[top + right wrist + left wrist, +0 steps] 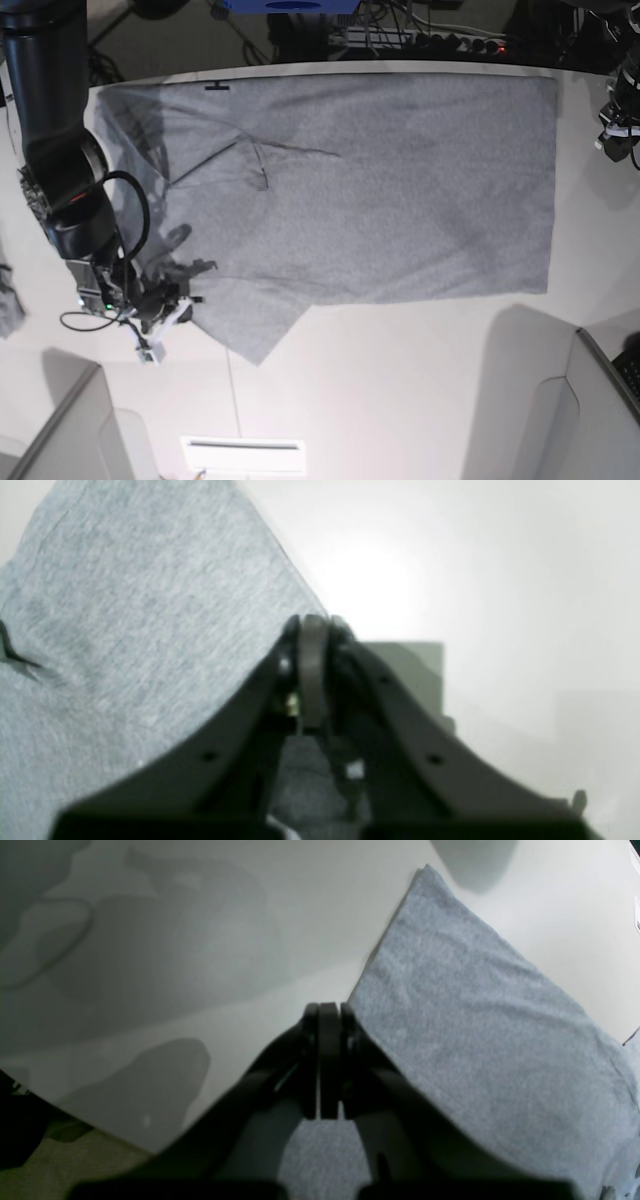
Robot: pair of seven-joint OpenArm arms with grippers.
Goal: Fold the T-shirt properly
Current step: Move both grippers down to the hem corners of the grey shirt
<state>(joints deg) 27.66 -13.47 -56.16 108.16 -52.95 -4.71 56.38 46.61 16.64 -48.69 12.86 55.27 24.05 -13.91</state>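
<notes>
Grey T-shirt (380, 180) lies spread on your table (420, 390), right claw (185, 298) clamped on its sleeve, left claw (327, 1012) together, so a thin pinch may slip when lifted.

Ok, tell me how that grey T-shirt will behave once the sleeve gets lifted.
The T-shirt will probably drape limply: it lies flat with soft creases near the collar. Likely light, yet it may drag, since most of it rests on the table. The right gripper, shut at the sleeve edge, may pull only that sleeve up.
</notes>
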